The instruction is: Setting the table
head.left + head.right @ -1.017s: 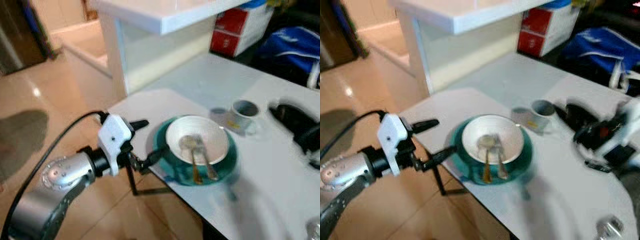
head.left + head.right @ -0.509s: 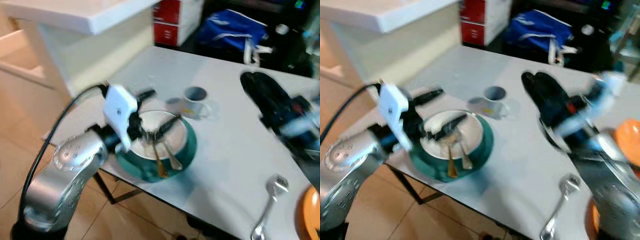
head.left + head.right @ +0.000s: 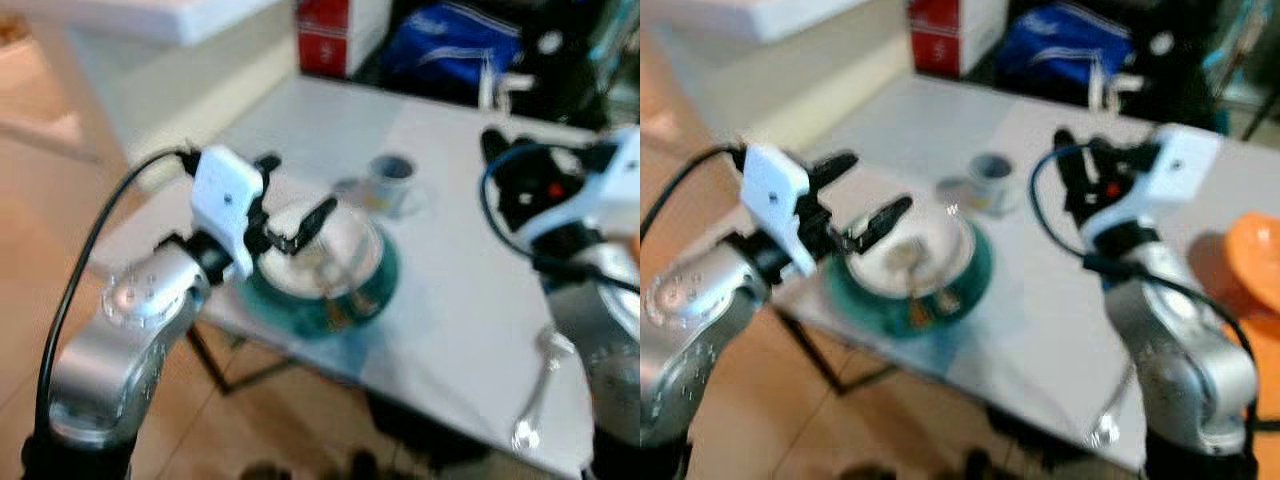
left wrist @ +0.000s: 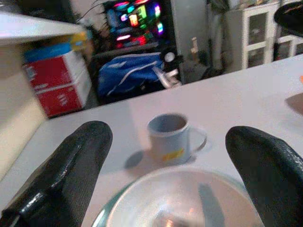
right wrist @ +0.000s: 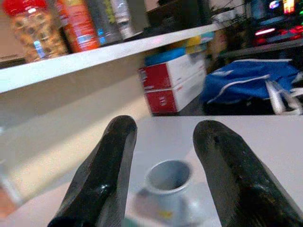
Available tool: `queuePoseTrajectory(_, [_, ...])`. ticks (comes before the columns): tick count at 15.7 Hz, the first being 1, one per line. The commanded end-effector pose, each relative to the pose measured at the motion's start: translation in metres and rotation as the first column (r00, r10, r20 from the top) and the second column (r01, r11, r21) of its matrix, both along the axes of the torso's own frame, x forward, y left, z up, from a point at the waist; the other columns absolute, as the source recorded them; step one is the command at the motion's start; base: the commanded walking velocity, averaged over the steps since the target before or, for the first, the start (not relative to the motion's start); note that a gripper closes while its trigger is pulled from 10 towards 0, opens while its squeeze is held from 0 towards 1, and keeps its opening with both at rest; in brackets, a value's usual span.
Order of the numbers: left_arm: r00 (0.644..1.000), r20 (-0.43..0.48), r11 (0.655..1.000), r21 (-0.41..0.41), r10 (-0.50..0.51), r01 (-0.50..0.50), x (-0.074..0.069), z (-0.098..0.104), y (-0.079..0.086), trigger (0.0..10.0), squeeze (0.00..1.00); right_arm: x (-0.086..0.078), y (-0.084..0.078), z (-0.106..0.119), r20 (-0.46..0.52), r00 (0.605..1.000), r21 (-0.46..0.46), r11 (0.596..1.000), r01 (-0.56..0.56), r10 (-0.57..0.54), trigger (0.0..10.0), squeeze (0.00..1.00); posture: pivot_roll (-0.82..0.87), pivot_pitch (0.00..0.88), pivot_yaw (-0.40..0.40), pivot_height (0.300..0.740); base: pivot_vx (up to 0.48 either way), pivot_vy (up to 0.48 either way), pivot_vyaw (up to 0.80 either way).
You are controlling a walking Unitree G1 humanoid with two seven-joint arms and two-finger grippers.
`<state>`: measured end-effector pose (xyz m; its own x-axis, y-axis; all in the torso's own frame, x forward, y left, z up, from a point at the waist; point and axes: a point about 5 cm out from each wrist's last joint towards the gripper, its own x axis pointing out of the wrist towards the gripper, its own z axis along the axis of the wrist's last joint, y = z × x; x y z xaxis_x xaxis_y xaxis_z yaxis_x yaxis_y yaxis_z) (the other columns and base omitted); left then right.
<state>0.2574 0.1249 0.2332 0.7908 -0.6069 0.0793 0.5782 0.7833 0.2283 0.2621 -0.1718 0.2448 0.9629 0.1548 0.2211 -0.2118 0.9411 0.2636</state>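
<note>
Two grippers were seen raised over a white table (image 3: 470, 290), both with fingers spread and nothing held between them. The left gripper (image 3: 292, 203) was poised at the 9 o'clock edge of a white bowl (image 3: 330, 250), one black finger reaching over the rim and the other higher and further back. In the left wrist view the two fingers (image 4: 71, 170) stood wide apart, with the bowl (image 4: 184, 198) low between them and a grey mug (image 4: 169, 137) beyond it.

The bowl was seated on a green plate (image 3: 375, 295) near the table's front-left edge. Cutlery was resting inside the bowl (image 3: 915, 265), though blur kept the pieces from being told apart. The mug (image 3: 390, 182) was set on the table at roughly 1 o'clock from the bowl, just beside the plate.

The right gripper (image 3: 1080, 165) was held above the table at about 3 o'clock from the mug, on the end of a silver arm (image 3: 1180, 360) with a white wrist block. In the right wrist view its fingers (image 5: 106, 175) were parted, and the mug (image 5: 169, 189) was framed low between them.

A fork (image 3: 535, 395) was lying near the table's front-right edge, at 4 o'clock from the plate. An orange dish (image 3: 1255, 255) was placed at the far right. Beyond the table, a blue bag (image 3: 455, 50) and a red-and-white box (image 3: 335, 35) were visible, next to a white counter (image 5: 94, 56) with jars on it.
</note>
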Motion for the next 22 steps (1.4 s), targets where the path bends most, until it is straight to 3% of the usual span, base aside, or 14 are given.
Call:
queuePoseTrajectory(1, [1.0,-0.002,1.0,0.008,0.016,-0.016,0.0,-0.001,0.001,10.0,0.0,0.001,0.0,0.002,0.001,1.0,-0.014,1.0,0.019,-0.019,10.0,0.0,0.01,0.0,0.017,0.74,0.0,0.0,0.0])
queuePoseTrajectory(12, [0.997,0.031,0.997,0.028,0.071,-0.072,0.007,-0.005,-0.001,10.0,0.0,-0.003,-0.005,-0.014,-0.033,0.995,-0.044,0.995,0.094,-0.096,10.0,0.0,0.0,0.0,0.015,0.74,0.0,0.0,-0.71])
queuePoseTrajectory(20, [0.982,0.054,0.983,0.032,0.181,-0.183,0.019,-0.01,0.001,10.0,0.0,-0.009,0.002,-0.02,-0.044,0.995,-0.049,0.995,0.085,-0.087,10.0,0.0,-0.01,0.0,0.016,0.74,0.0,0.0,-0.78])
queuePoseTrajectory(22, [0.979,0.061,0.98,0.039,0.194,-0.196,0.02,-0.011,0.002,10.0,0.0,-0.008,0.006,-0.021,-0.047,0.996,-0.055,0.996,0.076,-0.078,10.0,0.0,-0.01,0.0,0.016,0.74,0.0,-0.48,-0.79])
